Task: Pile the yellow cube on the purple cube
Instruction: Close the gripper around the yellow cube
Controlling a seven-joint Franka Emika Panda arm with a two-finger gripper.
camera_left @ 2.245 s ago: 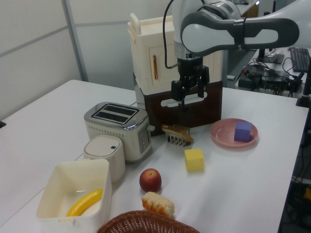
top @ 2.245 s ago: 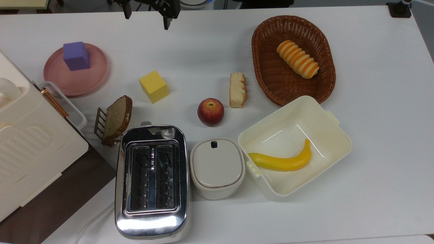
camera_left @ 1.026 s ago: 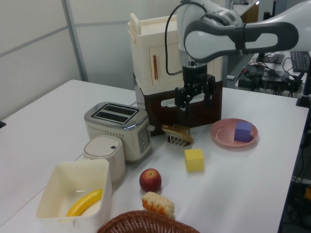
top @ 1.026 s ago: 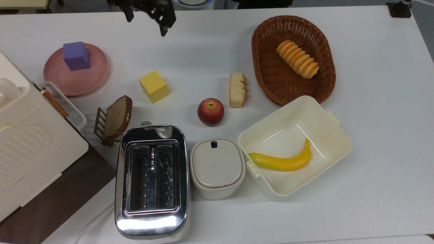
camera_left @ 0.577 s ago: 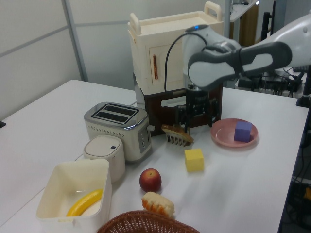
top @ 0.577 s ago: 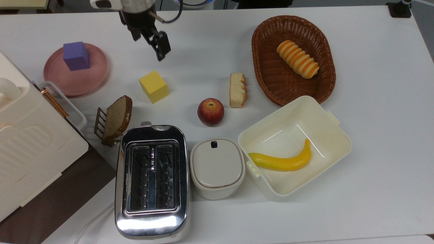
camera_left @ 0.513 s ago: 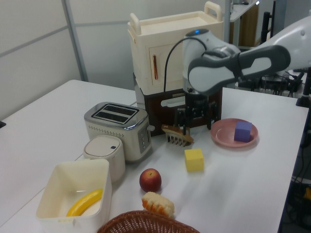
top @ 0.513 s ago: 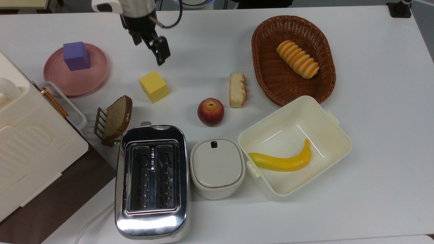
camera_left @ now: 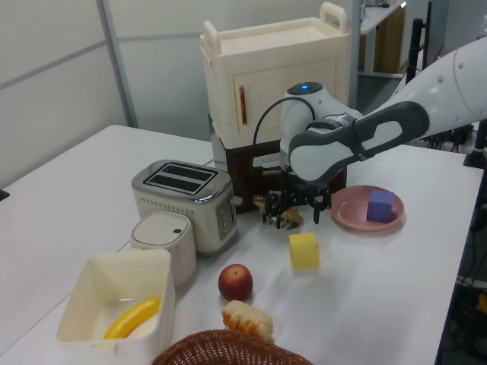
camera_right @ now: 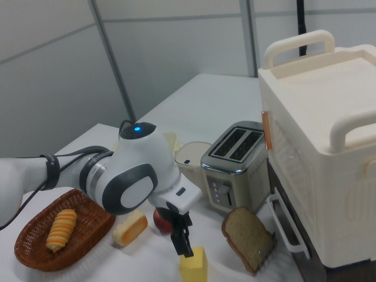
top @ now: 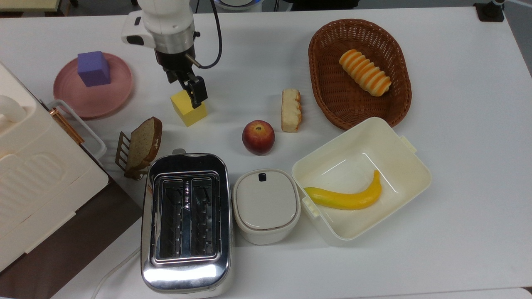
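The yellow cube (top: 189,110) (camera_left: 304,251) (camera_right: 194,265) sits on the white table. My gripper (top: 185,90) (camera_left: 297,216) hangs open just above it, one finger to each side of the cube's top, nothing held. A dark fingertip (camera_right: 183,242) hovers just over the cube's upper edge in the right view. The purple cube (top: 94,68) (camera_left: 380,205) rests on a pink plate (top: 112,97) (camera_left: 346,211), to the top view's left of the gripper.
A bread slice in a small rack (top: 141,145) stands just below the yellow cube in the top view, with a chrome toaster (top: 185,220) beyond it. An apple (top: 258,137), a bread piece (top: 291,110), a wicker basket (top: 318,79) and a cream cabinet (top: 37,178) surround the area.
The gripper has come down from the table's far edge and moved toward the yellow cube, and now hovers open over it. Both cubes have stayed in place.
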